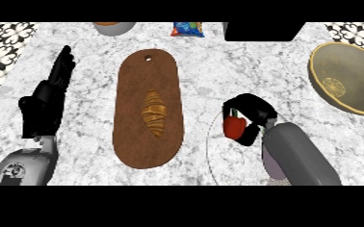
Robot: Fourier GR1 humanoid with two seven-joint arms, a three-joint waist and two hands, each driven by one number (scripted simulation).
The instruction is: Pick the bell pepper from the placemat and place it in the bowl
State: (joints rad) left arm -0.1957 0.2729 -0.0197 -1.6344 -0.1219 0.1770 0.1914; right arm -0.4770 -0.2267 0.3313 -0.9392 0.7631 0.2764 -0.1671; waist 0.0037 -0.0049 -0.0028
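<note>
- Bell pepper (pixel 232 126): red, low in the view and right of centre, inside the curled fingers of the right hand (pixel 249 113). It is over the pale placemat (pixel 208 146), whose thin curved edge shows just to its left. Whether it is clear of the mat's surface cannot be told.
- Right hand: clenched round the bell pepper, so only part of the red shows.
- Left hand (pixel 48 96): relaxed, fingers straight and up, resting near the left edge with nothing in it.
- Bowl (pixel 340 84): well apart from the bell pepper, at the right edge and cut off by the view.
- Slipping: the bell pepper looks smooth and rounded, so a quick swing toward the bowl could let it roll out onto the counter.
- Rim strike: carried too low, fingers or bell pepper could knock the bowl's near rim and shove it.
- Short release: letting go before the rim would miss the bowl.
</note>
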